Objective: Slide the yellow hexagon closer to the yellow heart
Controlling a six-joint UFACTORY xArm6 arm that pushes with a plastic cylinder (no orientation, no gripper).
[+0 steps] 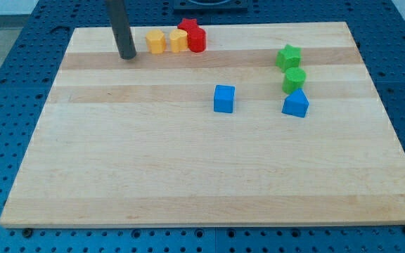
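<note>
The yellow hexagon [155,41] sits near the view's top, left of centre, on the wooden board [153,169]. The yellow heart [178,40] stands just to its right, with a narrow gap between them. My tip [127,56] rests on the board a short way to the left of the yellow hexagon, apart from it. The dark rod rises from the tip out of the view's top.
A red star [187,27] and a red cylinder [197,40] crowd the yellow heart's right side. A blue cube [223,98] lies mid-board. At the right stand a green star [288,56], a green cylinder [294,79] and a blue triangular block [295,104].
</note>
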